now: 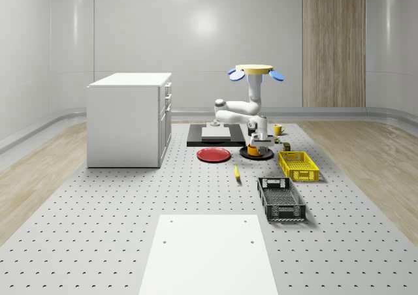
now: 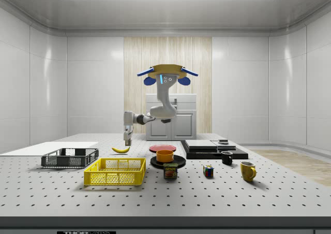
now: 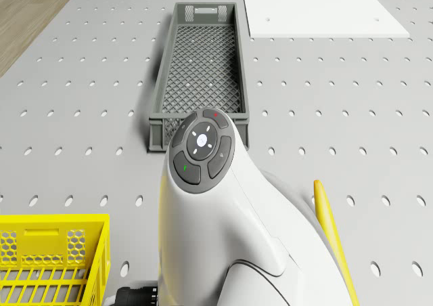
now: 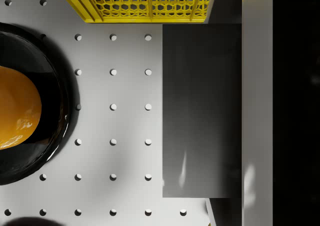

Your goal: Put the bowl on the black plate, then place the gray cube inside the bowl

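Already the orange bowl (image 2: 165, 155) sits on the black plate (image 2: 178, 162), just beside the jaws; their grip state I cannot tell

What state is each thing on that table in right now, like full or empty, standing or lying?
Orange bowl: upright on the black plate.
Yellow basket: empty.
Dark crate: empty.
Banana: lying flat on the table.
Yellow mug: upright.
Can: standing upright.
Red plate: nothing on it.
Drone: hovering above the table.
Gripper: hanging above the table, pointing down.
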Tool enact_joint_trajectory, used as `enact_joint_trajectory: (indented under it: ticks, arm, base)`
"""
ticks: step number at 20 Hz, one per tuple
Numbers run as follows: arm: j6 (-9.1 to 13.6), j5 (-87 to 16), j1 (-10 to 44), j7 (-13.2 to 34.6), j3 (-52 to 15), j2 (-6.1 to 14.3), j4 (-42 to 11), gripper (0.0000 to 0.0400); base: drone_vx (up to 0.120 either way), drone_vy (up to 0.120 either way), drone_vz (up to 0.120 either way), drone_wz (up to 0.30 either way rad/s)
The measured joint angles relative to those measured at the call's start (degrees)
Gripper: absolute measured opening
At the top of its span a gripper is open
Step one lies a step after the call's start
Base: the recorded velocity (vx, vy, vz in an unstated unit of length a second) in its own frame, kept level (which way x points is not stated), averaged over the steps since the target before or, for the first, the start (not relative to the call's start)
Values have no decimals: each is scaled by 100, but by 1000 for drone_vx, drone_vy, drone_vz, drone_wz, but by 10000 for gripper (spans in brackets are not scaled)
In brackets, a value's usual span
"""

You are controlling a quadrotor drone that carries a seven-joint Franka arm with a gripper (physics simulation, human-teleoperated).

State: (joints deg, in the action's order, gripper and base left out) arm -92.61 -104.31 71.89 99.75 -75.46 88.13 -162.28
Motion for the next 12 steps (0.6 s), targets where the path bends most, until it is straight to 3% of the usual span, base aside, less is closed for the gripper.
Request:
enact_joint_trajectory:
  ticks: [4,6,8,12]
  arm:
    - [-5,6,1,1,-4,6,0,250]
    - [-8,7,2,2,-5,10,0,250]
    - [-10,9,3,3,-6,13,0,250]
    - [-16,12,5,4,-7,18,0,250]
  base:
    - [0,0,110,0]
    - [0,-20,0,0]
    - [0,-120,0,0]
    - [-120,-40,0,0]
